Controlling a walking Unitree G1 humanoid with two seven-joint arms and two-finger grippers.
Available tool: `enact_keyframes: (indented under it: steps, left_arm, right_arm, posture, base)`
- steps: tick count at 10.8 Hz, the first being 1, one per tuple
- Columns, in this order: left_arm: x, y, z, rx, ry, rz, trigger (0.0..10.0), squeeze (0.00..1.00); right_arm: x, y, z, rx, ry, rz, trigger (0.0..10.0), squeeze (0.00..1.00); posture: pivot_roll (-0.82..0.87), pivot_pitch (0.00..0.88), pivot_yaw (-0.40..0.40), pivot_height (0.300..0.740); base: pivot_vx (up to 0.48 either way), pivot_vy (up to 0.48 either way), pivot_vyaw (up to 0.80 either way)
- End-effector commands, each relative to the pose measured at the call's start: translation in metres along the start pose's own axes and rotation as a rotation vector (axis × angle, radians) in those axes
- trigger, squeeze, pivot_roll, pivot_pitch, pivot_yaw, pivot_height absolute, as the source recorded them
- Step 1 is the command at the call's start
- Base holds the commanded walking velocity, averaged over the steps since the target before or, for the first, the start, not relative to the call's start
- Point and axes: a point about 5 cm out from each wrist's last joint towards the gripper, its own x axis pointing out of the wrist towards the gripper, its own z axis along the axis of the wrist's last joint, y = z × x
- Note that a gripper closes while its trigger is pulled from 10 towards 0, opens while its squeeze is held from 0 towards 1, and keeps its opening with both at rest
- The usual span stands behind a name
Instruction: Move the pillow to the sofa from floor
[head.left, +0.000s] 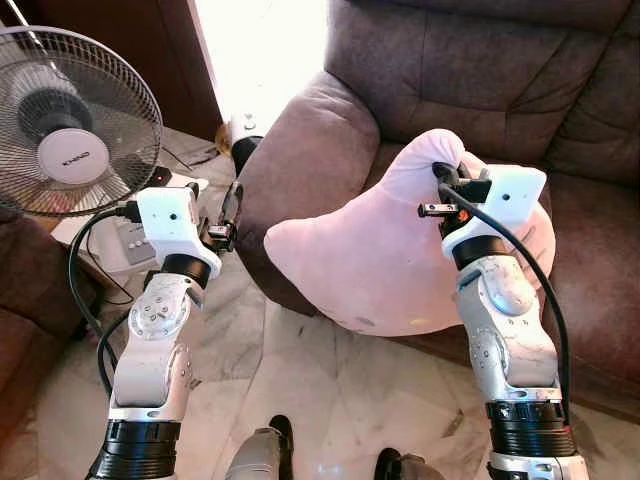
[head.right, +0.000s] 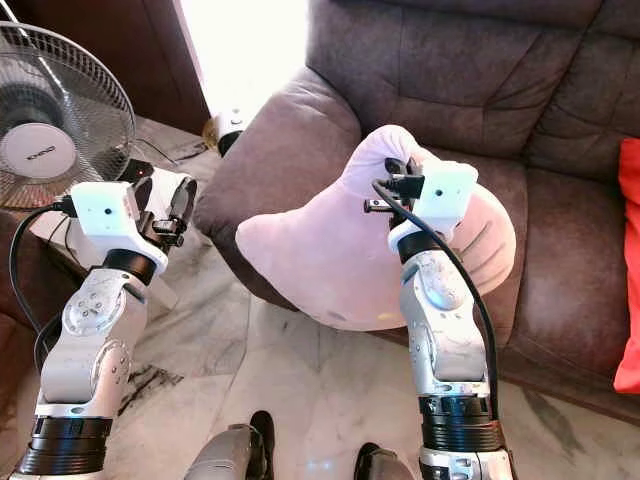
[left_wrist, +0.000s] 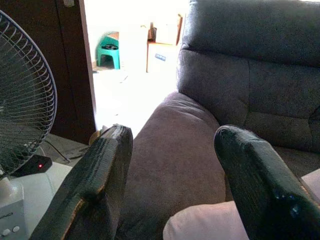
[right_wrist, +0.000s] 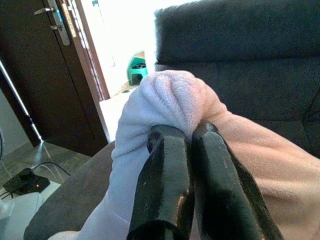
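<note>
A pale pink pillow hangs over the front edge of the brown sofa, half above the seat and half above the floor. My right gripper is shut on a bunched upper corner of the pillow, pinching the fabric between both fingers. My left gripper is open, held in the air just left of the sofa's armrest, with nothing between its fingers.
A standing fan is at the left, with a black box and cables under it. A marble floor lies below. A red cushion sits on the sofa's right end. A bright doorway opens beyond the armrest.
</note>
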Motion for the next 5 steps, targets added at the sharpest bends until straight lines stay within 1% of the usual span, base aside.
enact_keyframes:
  steps: [1, 5]
  left_arm:
    - [-0.003, 0.001, -0.0008, 0.01, 0.011, -0.003, 10.0, 0.0]
    - [-0.0045, -0.0002, -0.005, -0.006, 0.035, -0.014, 10.0, 0.0]
  right_arm:
    - [0.0022, 0.0044, 0.0197, 0.009, -0.1, 0.017, 10.0, 0.0]
    - [0.0023, 0.006, 0.0153, 0.021, -0.078, 0.012, 10.0, 0.0]
  posture:
    - [0.17, 0.17, 0.013, 0.74]
    - [0.18, 0.171, 0.014, 0.74]
  base:
    - [0.0, 0.0, 0.0]
    - [0.0, 0.0, 0.0]
